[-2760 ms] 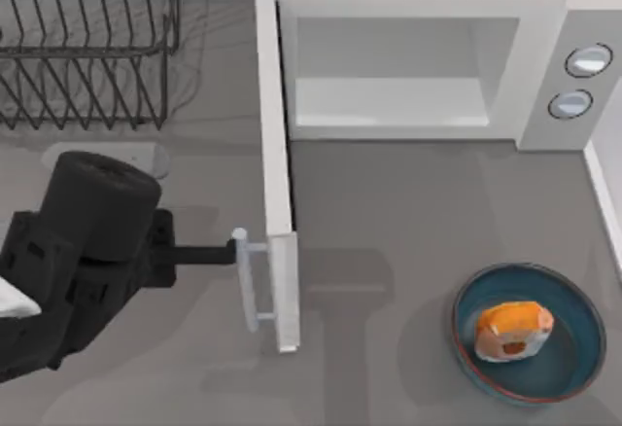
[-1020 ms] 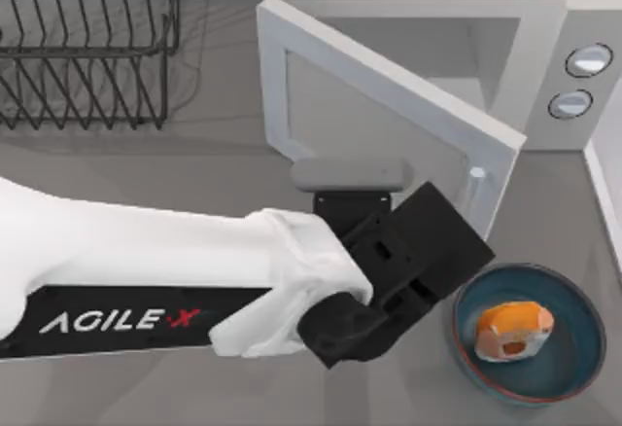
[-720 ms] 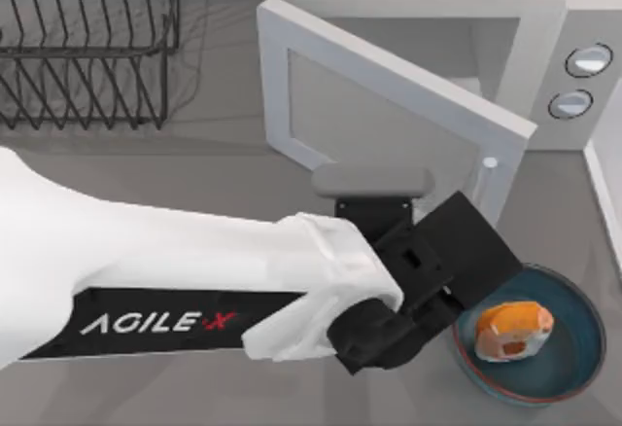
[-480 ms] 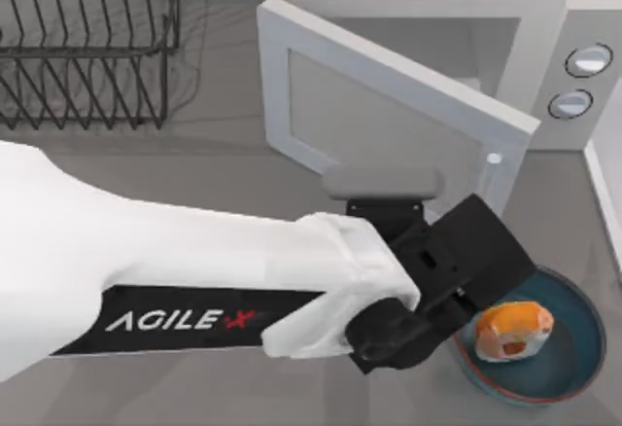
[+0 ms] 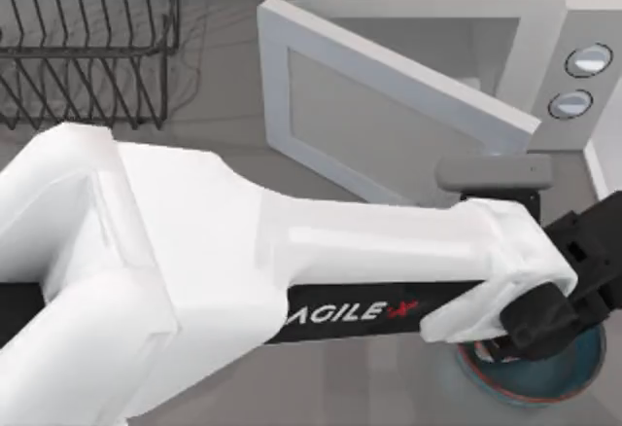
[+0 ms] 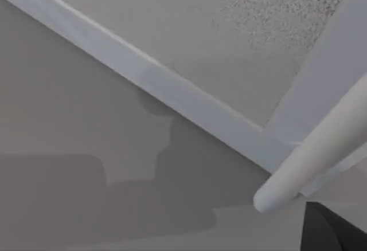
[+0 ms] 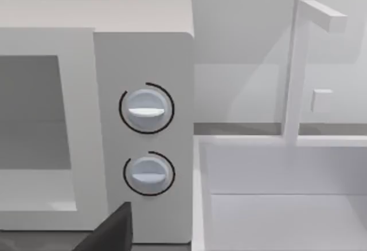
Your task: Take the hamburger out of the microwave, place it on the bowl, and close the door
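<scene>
Across the front of the large white boxy microwave (image 5: 544,47), the tall flat white door (image 5: 389,105) with its grey window is held half-shut. Beside it, the left gripper (image 5: 569,300) is stretched over the dark teal bowl (image 5: 530,382); its jaws' state cannot be told.

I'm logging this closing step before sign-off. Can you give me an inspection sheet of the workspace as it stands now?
Surface: grey table, bare patches visible.
Job's things: microwave cavity showing; door partly swung in, not shut; its bar handle seen close in the left wrist view; bowl at front right, mostly covered by the arm; hamburger hidden.
Clutter: wire rack at back left.
Grippers: left arm reaches across to the bowl side.
Cables: nothing seen.
Surroundings: white sink beside the microwave.
</scene>
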